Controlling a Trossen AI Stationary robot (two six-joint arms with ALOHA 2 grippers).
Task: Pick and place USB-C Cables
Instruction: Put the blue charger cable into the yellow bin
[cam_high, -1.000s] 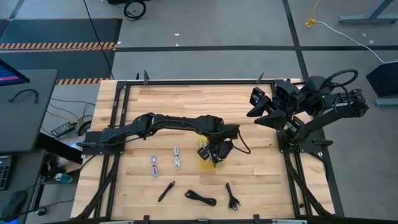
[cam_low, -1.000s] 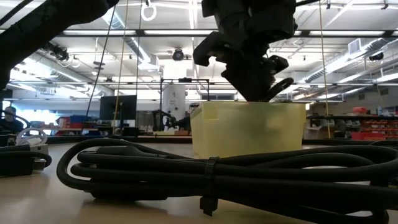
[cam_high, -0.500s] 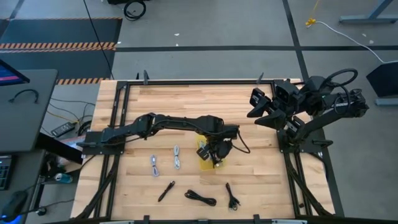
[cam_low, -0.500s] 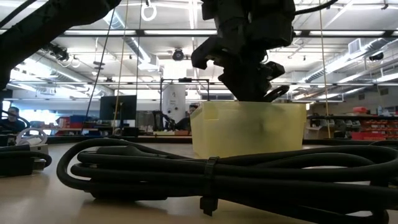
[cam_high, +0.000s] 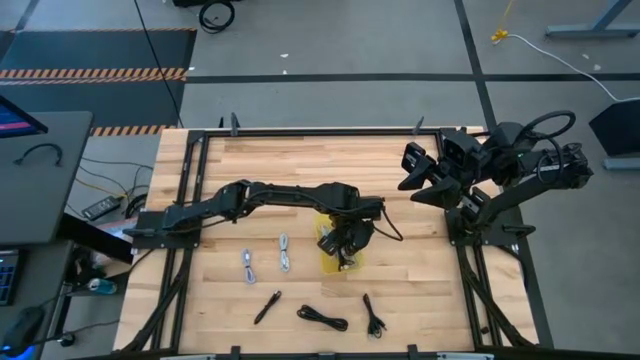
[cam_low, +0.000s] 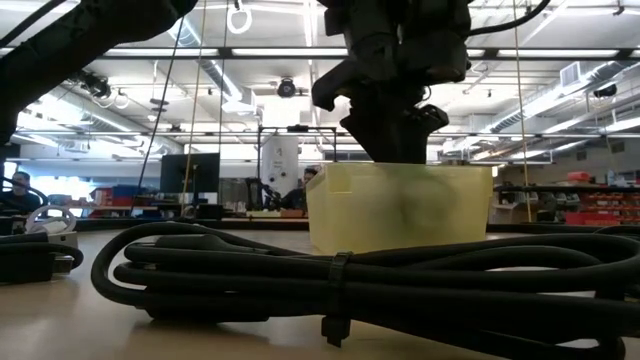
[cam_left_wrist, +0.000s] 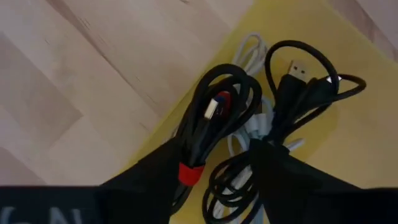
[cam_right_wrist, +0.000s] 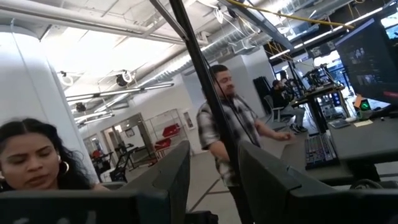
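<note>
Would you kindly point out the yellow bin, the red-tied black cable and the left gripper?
yellow bin (cam_low: 400, 215): low view, its front wall.
red-tied black cable (cam_left_wrist: 214, 124): left wrist view, the coil above the tie.
left gripper (cam_high: 345, 243): high view, between the fingertips, over the bin.

Bundled USB-C cables (cam_high: 283, 253) lie on wood; others fill the yellow bin (cam_high: 327, 262).

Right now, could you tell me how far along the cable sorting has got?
Done: several cables lie in the yellow bin. In hand: the left gripper is over the bin, fingers open beside a red-tied black cable. Left: five cables on the table, two light, three black.
</note>
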